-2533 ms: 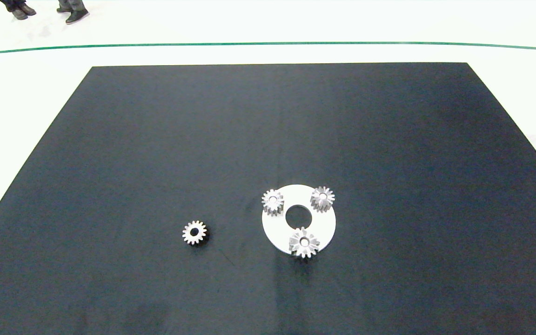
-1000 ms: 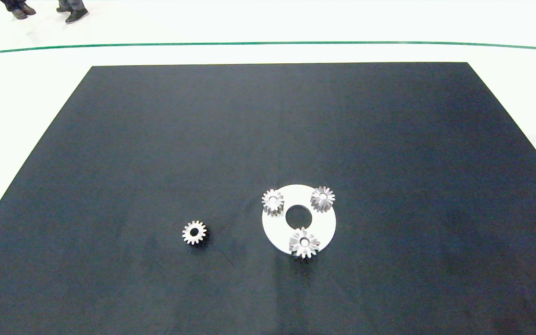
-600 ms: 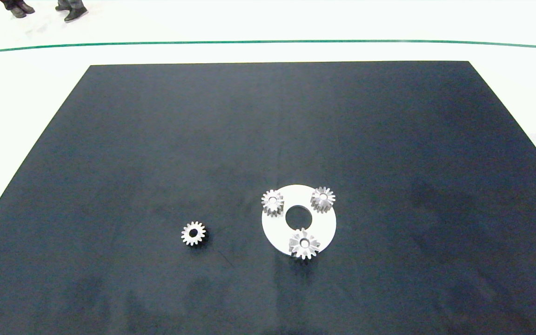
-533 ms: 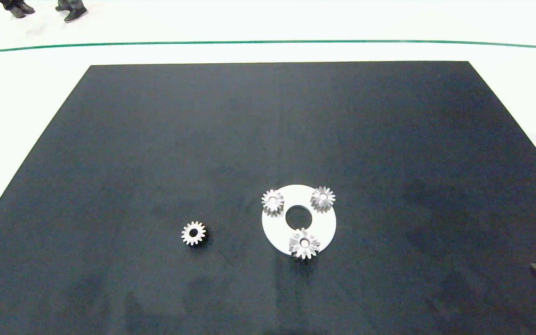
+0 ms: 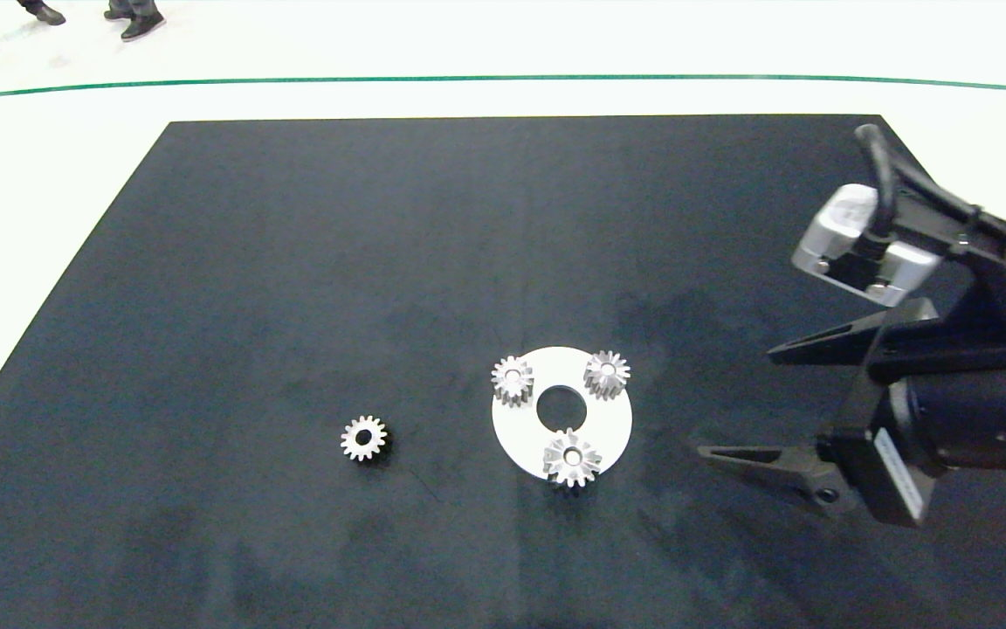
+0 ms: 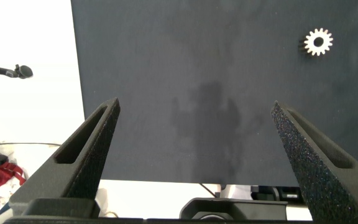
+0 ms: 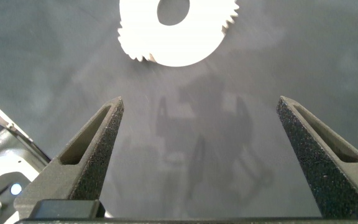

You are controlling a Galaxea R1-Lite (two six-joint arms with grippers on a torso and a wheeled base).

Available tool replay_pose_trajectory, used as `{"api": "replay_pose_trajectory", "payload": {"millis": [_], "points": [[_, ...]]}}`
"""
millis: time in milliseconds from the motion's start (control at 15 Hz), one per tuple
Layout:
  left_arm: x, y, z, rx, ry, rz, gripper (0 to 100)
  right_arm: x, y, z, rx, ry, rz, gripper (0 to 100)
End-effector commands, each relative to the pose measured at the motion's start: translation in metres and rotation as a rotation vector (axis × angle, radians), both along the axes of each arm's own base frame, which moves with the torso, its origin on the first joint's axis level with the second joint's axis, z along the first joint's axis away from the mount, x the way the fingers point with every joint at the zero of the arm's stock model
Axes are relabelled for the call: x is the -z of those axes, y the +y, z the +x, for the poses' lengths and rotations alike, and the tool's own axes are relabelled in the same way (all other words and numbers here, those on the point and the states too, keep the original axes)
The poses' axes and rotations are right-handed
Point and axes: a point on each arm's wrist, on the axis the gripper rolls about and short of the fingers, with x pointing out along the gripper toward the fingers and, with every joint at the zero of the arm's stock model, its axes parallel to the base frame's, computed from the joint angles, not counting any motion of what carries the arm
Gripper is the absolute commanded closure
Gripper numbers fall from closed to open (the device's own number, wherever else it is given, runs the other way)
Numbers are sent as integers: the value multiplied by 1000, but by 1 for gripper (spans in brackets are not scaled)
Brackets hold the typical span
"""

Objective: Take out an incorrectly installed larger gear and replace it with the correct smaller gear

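Head camera high above, looking down on the whole black worktop (image 5: pixel 293 262), both wrist cameras low, facing forward between their own fingers, right wrist sharing the white disc (image 7: pixel 173 37) with head view.

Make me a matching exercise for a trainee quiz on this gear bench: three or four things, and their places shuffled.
Things:
1. larger gear
2. smaller gear
3. right gripper
4. white disc

Places:
A. alone on the black mat, left of the disc
B. open, in the air right of the disc
C. on the disc's near edge
D. flat on the mat, carrying three gears

Pairs: 1-C, 2-A, 3-B, 4-D
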Motion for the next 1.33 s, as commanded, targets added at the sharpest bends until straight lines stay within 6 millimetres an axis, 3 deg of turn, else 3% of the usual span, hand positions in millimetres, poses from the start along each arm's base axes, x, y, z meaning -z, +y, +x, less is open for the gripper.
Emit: {"api": "replay_pose_trajectory", "payload": {"millis": [67, 400, 733, 1067, 1333], "points": [[0, -1, -5, 0, -8, 2, 0, 22, 45, 22, -51, 65, -94, 0], [0, -1, -5, 0, -9, 2, 0, 38, 89, 34, -73, 97, -214, 0], [0, -1, -6, -2, -11, 2, 0, 61, 115, 53, -74, 128, -266, 0], [0, -1, -8, 2, -15, 7, 0, 83, 124, 64, -63, 162, -306, 0], [1, -1, -8, 4, -13, 8, 0, 88, 128, 73, -48, 140, -277, 8]]}}
